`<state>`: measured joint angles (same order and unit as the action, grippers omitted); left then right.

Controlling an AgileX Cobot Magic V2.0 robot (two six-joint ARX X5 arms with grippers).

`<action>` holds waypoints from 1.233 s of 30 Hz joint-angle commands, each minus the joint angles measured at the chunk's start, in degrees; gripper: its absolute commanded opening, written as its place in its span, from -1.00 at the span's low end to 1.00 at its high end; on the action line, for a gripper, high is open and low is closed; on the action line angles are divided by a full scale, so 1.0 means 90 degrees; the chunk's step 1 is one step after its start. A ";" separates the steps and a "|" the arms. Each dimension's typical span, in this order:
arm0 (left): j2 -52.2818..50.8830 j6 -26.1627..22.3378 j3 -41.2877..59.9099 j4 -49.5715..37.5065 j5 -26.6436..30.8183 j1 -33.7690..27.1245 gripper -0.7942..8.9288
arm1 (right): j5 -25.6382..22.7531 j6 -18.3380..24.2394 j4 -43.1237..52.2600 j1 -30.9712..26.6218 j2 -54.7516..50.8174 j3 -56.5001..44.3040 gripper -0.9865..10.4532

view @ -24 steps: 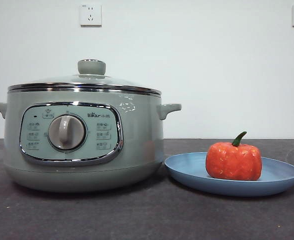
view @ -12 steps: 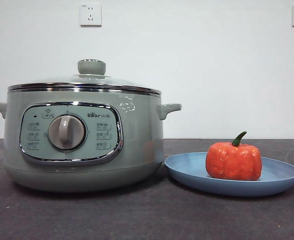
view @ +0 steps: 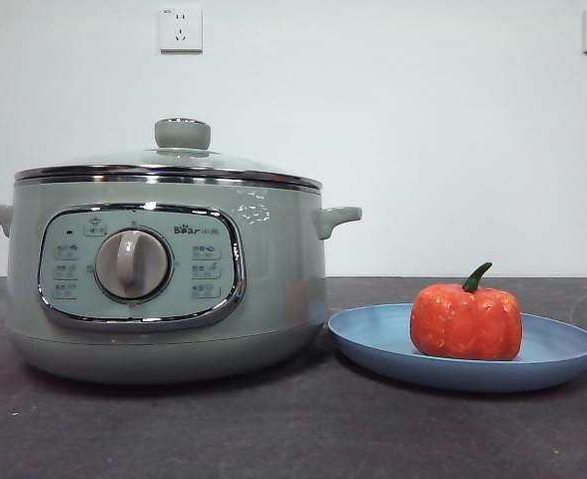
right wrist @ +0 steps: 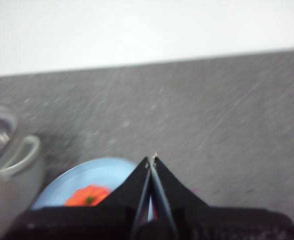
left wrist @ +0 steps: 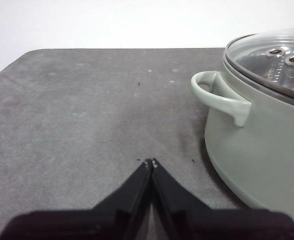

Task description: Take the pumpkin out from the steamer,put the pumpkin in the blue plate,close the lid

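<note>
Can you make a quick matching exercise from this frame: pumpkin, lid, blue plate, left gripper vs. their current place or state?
Column 1:
1. pumpkin
2. lid
3. blue plate
4. left gripper

Column 2:
A. shut, empty, over bare table beside the steamer
B. seated on the steamer's rim
C. sitting on the blue plate, stem up
D. on the table next to the steamer

Pairs: 1-C, 2-B, 3-D, 4-A
</note>
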<state>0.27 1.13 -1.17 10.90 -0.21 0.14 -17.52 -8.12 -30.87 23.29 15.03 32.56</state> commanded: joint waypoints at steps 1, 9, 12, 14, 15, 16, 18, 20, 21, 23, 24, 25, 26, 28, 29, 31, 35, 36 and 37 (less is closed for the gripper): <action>-0.0005 0.0039 0.0095 0.0000 -0.0002 -0.0017 -0.84 | 0.0452 0.0639 0.0189 -0.0673 -0.0391 -0.0583 -0.86; -0.0005 0.0039 0.0095 0.0002 -0.0002 -0.0017 -0.84 | 0.1654 0.0799 0.1158 -0.1817 -0.1467 -0.2465 -0.86; -0.0005 0.0039 0.0095 0.0000 0.0000 -0.0017 -0.84 | 0.1928 0.0794 0.1464 -0.1921 -0.1620 -0.2970 -0.86; -0.0005 0.0039 0.0095 0.0000 0.0000 -0.0017 -0.84 | 0.2108 0.0775 0.1620 -0.1948 -0.1664 -0.3223 -0.86; -0.0005 0.0039 0.0095 0.0000 -0.0005 -0.0017 -0.84 | 0.2147 0.0765 0.1693 -0.1957 -0.1664 -0.3342 -0.86; -0.0005 0.0039 0.0095 0.0000 -0.0002 -0.0017 -0.84 | 0.2147 0.0743 0.1787 -0.1957 -0.1656 -0.3388 -0.86; -0.0005 0.0039 0.0095 0.0002 0.0000 -0.0017 -0.84 | 0.2135 0.0746 0.1858 -0.1955 -0.1661 -0.3400 -0.86; -0.0005 0.0039 0.0095 0.0000 -0.0002 -0.0017 -0.84 | 0.2098 0.0724 0.1841 -0.1957 -0.1661 -0.3400 -0.86; -0.0005 0.0039 0.0095 0.0000 -0.0002 -0.0017 -0.84 | 0.2076 0.0724 0.1836 -0.1955 -0.1659 -0.3398 -0.86; -0.0005 0.0039 0.0095 0.0002 -0.0002 -0.0017 -0.84 | 0.2079 0.0726 0.1836 -0.1955 -0.1634 -0.3398 -0.86; -0.0005 0.0039 0.0095 0.0000 0.0000 -0.0017 -0.84 | 0.2076 0.0726 0.1836 -0.1955 -0.1630 -0.3398 -0.86; -0.0005 0.0039 0.0095 0.0002 0.0000 -0.0017 -0.84 | 0.2076 0.0726 0.1834 -0.1955 -0.1630 -0.3398 -0.86; -0.0005 0.0039 0.0095 0.0000 -0.0002 -0.0017 -0.84 | 0.2076 0.0726 0.1836 -0.1955 -0.1627 -0.3398 -0.86; -0.0005 0.0039 0.0095 0.0000 -0.0002 -0.0017 -0.84 | 0.2076 0.0726 0.1836 -0.1955 -0.1627 -0.3398 -0.86; -0.0005 0.0039 0.0095 0.0000 -0.0002 -0.0017 -0.84 | 0.2076 0.0726 0.1836 -0.1955 -0.1627 -0.3398 -0.86; -0.0005 0.0039 0.0095 0.0000 0.0000 -0.0017 -0.84 | 0.2076 0.0726 0.1834 -0.1955 -0.1627 -0.3398 -0.86; -0.0005 0.0039 0.0095 0.0000 0.0000 -0.0017 -0.84 | 0.2076 0.0726 0.1836 -0.1955 -0.1627 -0.3398 -0.86; -0.0005 0.0039 0.0095 0.0002 0.0000 -0.0017 -0.84 | 0.2076 0.0726 0.1834 -0.1955 -0.1627 -0.3398 -0.86; -0.0005 0.0039 0.0095 0.0002 0.0000 -0.0017 -0.84 | 0.2076 0.0726 0.1836 -0.1955 -0.1627 -0.3398 -0.86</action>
<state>0.30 1.13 -1.17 10.87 -0.21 0.14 1.37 -1.50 -14.70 5.76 0.32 2.59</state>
